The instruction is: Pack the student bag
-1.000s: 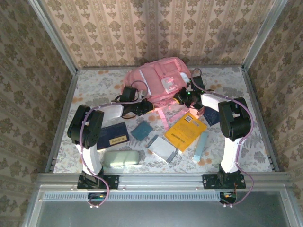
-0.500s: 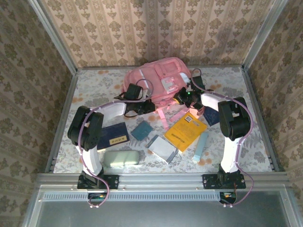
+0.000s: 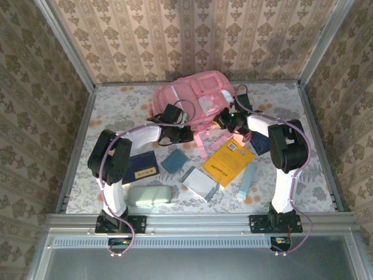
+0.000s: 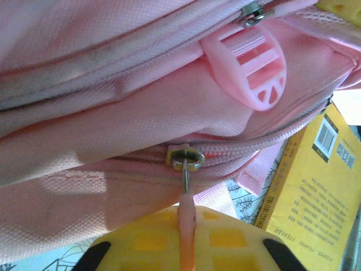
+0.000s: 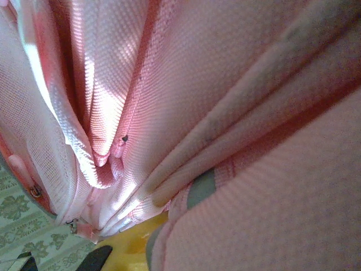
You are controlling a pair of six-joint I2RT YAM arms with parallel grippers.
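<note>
From above, the pink student bag lies at the upper centre of the counter, with the left jaws at its lower edge and the right jaws at its right side. Left wrist view: the left jaws are clamped on the bag's pink zip pull, with a yellow book at right. Right wrist view: the right jaws are closed, pinching bunched bag fabric.

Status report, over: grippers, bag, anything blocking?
Left gripper shut on zipper pull. Right gripper shut on student bag fabric. Yellow book lies loose beside bag.
</note>
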